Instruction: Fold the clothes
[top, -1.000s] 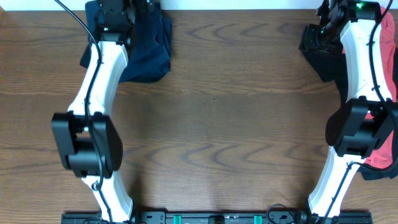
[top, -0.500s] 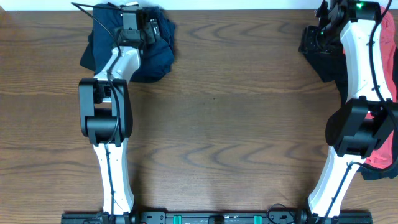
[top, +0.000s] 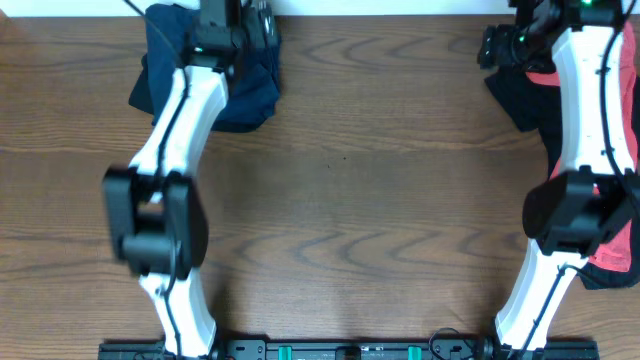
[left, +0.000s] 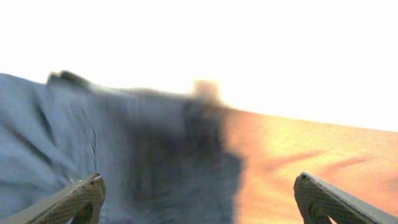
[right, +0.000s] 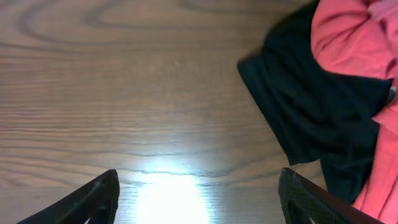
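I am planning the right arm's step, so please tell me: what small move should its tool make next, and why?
Probably shift the right tool toward the black garment and lower it onto its nearest edge. The tool is open over the wood table, holding nothing, and the garment lies crumpled off to its side.

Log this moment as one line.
left hand: open, empty, over navy cloth edge | right hand: open, empty, over table beside black cloth and red cloth | clothes: crumpled, unfolded
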